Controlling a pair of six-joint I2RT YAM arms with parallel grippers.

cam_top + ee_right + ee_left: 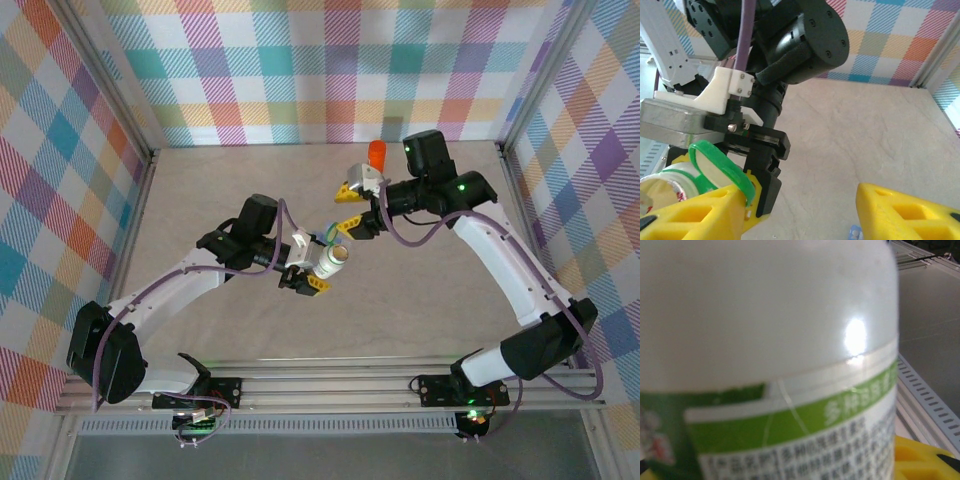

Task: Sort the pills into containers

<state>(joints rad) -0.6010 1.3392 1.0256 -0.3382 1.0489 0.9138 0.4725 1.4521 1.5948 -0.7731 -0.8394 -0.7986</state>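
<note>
Right wrist view: green cap (720, 167) against right fingers (700, 212); left fingers (312, 284) grip bottle (328, 263).

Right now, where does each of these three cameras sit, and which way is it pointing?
Top: above and behind the arms, looking down on the table; both arms show, left end effector gripping the bottle.
Left wrist: on the left arm, close up on that bottle; one yellow finger shows.
Right wrist: on the right arm, facing the bottle's green cap; its open right end effector shows below.
Shared: all three see the bottle.
</note>
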